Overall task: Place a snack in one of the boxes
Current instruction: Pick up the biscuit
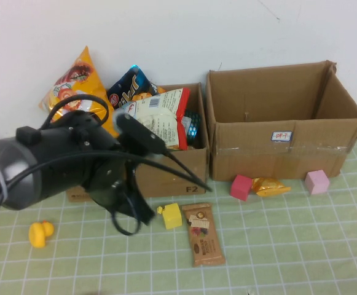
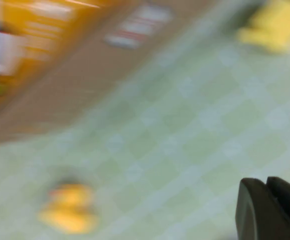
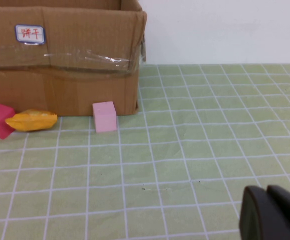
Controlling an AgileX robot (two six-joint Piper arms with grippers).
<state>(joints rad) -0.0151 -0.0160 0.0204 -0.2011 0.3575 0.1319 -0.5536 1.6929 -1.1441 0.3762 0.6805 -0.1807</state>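
Observation:
A brown snack bar [image 1: 203, 243] lies flat on the green mat in front of the boxes. A gold snack packet [image 1: 270, 186] lies against the large open box [image 1: 282, 144], which looks empty; the packet also shows in the right wrist view [image 3: 31, 120]. The smaller box [image 1: 178, 175] holds several snack bags. My left gripper [image 1: 138, 209] hangs high before the smaller box, left of the bar, fingers [image 2: 252, 212] shut and empty. My right gripper [image 3: 269, 212] is shut and empty over bare mat, away from the large box [image 3: 60, 65]. It is out of the high view.
A yellow block [image 1: 172, 215] lies beside the bar. A yellow duck [image 1: 41, 233] sits at the front left. A red cube [image 1: 241, 186] and a pink cube [image 1: 317, 181] stand before the large box. An orange chip bag [image 1: 74, 83] leans on the wall.

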